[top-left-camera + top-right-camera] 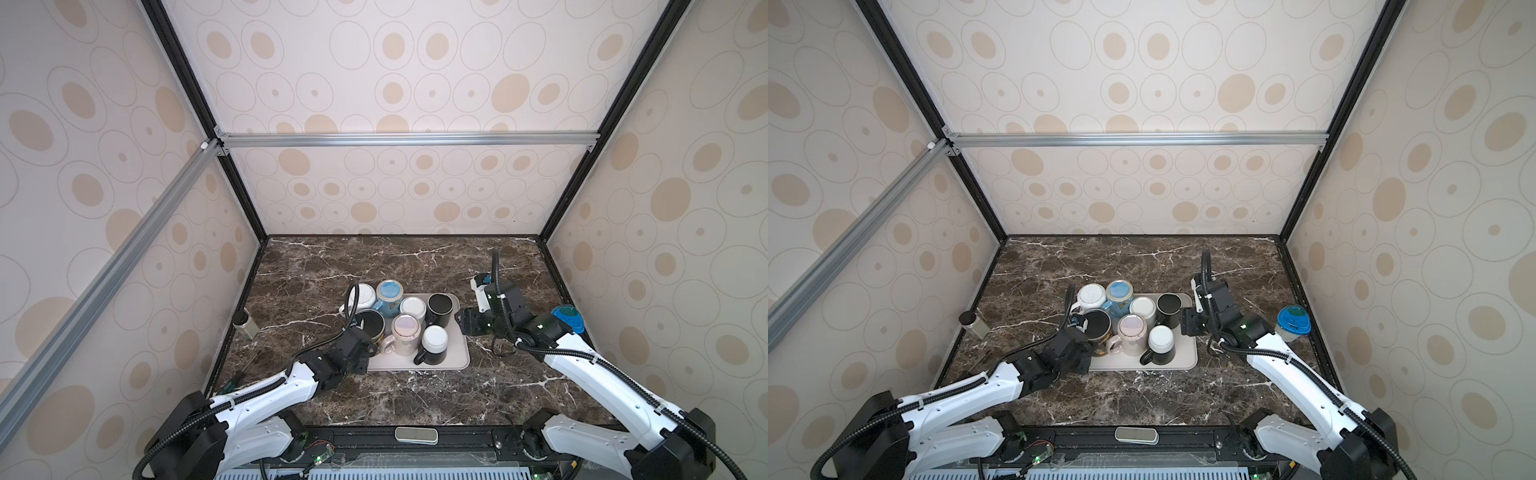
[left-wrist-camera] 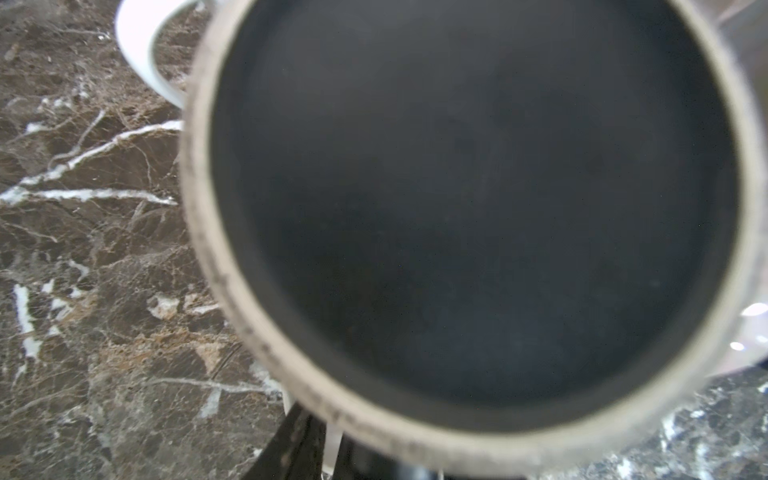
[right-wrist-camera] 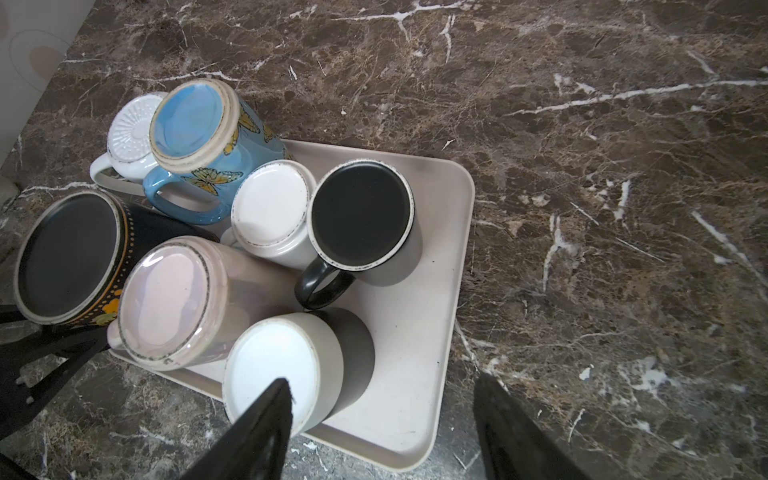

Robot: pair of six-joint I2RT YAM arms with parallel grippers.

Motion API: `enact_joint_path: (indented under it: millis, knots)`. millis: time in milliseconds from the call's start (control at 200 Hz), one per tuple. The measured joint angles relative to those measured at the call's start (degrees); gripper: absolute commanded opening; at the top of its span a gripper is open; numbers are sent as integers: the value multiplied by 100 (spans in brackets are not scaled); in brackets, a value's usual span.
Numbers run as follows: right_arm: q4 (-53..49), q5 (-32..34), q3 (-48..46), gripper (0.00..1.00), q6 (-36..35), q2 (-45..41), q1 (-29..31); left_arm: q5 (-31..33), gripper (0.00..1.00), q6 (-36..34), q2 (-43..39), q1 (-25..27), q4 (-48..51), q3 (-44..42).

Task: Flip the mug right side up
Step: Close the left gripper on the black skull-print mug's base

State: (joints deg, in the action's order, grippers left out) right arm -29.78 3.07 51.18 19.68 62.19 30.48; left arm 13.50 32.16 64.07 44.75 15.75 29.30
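**Tight quarters around the black floral mug**

The task's mug, as I judge it, is the black ceramic mug with orange flower decoration (image 3: 68, 257). It stands upside down at the left edge of the beige rectangular plastic tray (image 3: 415, 353), and the left gripper (image 1: 369, 344) is right against its near side. The left wrist view is filled by its dark base, and only a bit of the fingers (image 2: 291, 444) shows. I cannot tell whether they are pinching the mug or merely beside it. The right gripper (image 3: 382, 380) hangs over the near right part of the tray, its fingers (image 3: 266, 424) spread with nothing between them.

The main risk is that the mugs stand packed. The pale pink glossy mug (image 3: 164, 299) appears to touch the floral one, so tipping or lifting could drag or topple it—and it sits at the tray's near rim. A shallow hold on rounded, glazed ceramic may slip mid-turn and drop the mug onto the dark brown marble table (image 3: 582, 166). Swinging it toward the far side could strike the handle of the white ribbed mug (image 3: 129, 129).

There are seven mugs, all base-up — the floral, the pink, the white ribbed, a blue butterfly-printed mug (image 3: 191, 124), a small white mug (image 3: 270, 203), a black mug with a pale base rim (image 3: 361, 212), and a dark mug with a white base (image 3: 270, 374). There is one tray. One small dark-lidded jar (image 1: 245, 326) stands at the left and one blue-lidded tub (image 1: 567, 318) at the right, both well apart from the tray.
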Motion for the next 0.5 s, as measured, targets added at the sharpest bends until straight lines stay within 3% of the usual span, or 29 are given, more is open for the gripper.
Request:
enact_joint_path:
  millis: [500]
  knots:
    - [66,-35,-42,66,48,-173,4,138,21,-175,37,4,4,13]
